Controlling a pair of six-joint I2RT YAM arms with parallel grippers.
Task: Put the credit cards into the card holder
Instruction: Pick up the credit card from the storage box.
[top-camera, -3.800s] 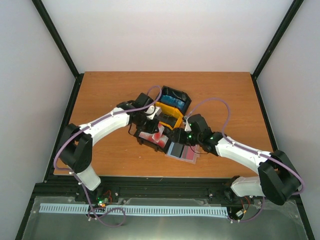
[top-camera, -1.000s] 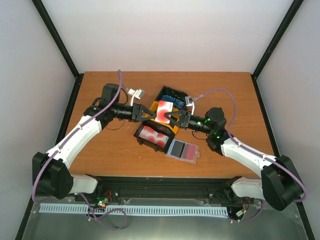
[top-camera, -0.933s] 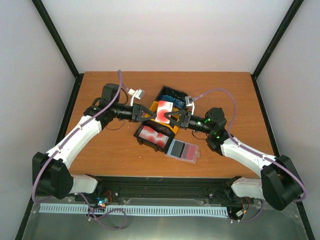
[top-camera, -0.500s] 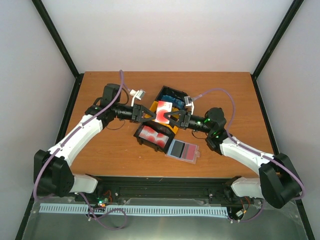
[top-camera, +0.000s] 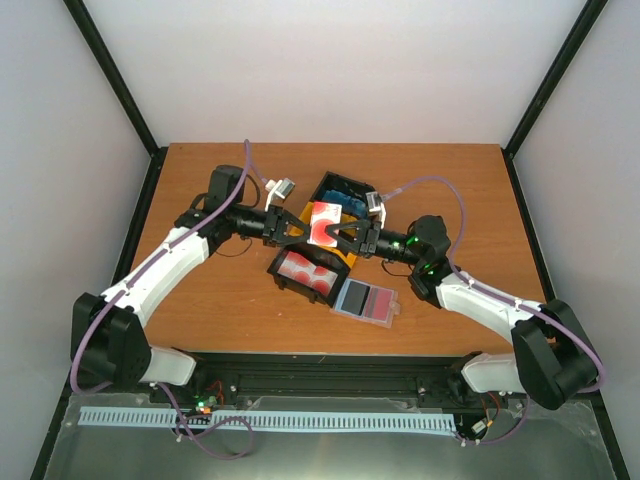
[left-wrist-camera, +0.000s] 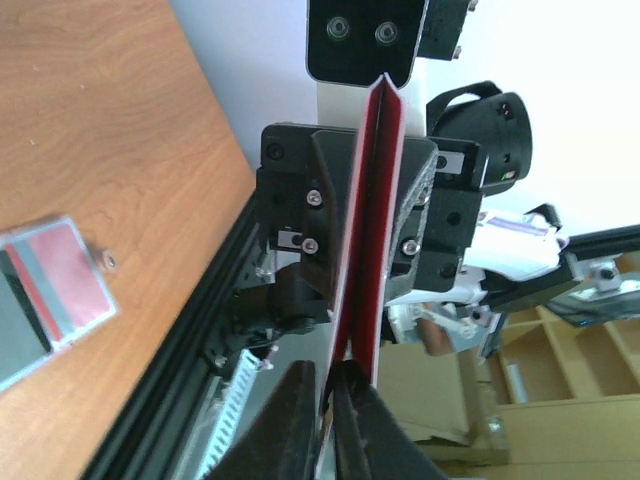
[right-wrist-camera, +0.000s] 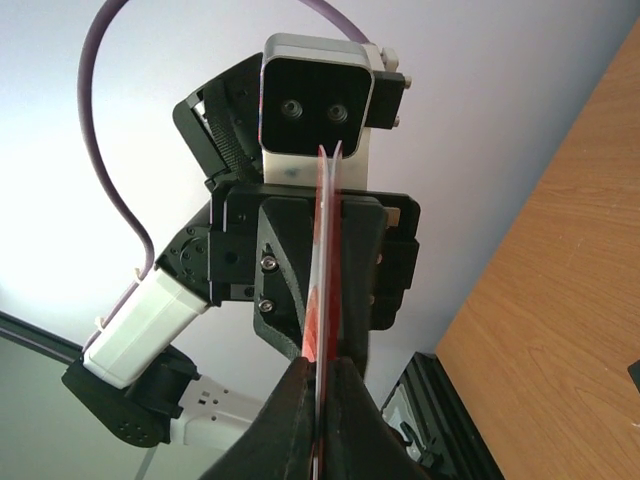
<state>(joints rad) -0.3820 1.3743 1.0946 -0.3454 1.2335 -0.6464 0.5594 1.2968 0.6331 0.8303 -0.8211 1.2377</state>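
Observation:
Two red-and-white credit cards (top-camera: 325, 222), pressed together, hang edge-on in the air above the bins, gripped from both sides. My left gripper (top-camera: 304, 226) comes in from the left, and in the left wrist view its fingers (left-wrist-camera: 328, 400) are pinched on the cards' near edge. From the right, my right gripper (top-camera: 347, 236) is shut on the same cards (right-wrist-camera: 322, 290), its tips (right-wrist-camera: 322, 385) tight against them. The card holder (top-camera: 388, 312) lies open on the table in front of the bins, a black and a red card showing in its pockets. It also appears in the left wrist view (left-wrist-camera: 104, 270).
A black bin (top-camera: 283, 280) holds red-and-white cards, just under the grippers. Behind it stand a yellow bin (top-camera: 345, 262) and a black bin (top-camera: 372, 195) with blue cards. A black frame rail runs along the table's near edge (top-camera: 320, 360).
My left gripper's jaws have closed onto the cards that the right gripper holds. Both grippers and the cards have risen and turned; the left elbow has moved a little.

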